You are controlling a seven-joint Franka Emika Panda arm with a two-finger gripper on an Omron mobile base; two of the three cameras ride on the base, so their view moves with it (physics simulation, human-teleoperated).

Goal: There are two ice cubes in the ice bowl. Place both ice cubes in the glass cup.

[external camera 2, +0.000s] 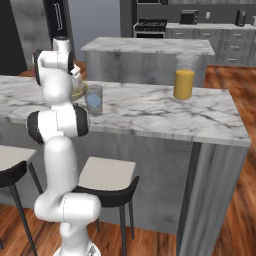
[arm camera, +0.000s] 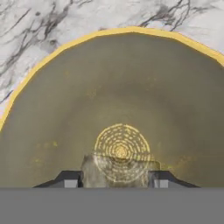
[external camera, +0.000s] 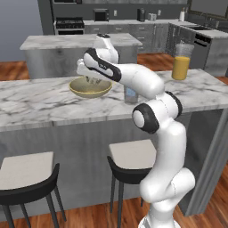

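hand view shows the gripper down in the ice bowl, fingers clamped on an ice cube. second pick, i'd judge; one cube already sits in the glass cup. next: lift straight, carry over.

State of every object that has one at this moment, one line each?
gripper: down inside the bowl, closed on an ice cube.
ice cube: between the fingertips, at the bowl's bottom.
ice bowl: upright on counter.
glass cup: upright, one cube inside.
juice glass: upright, partly full.
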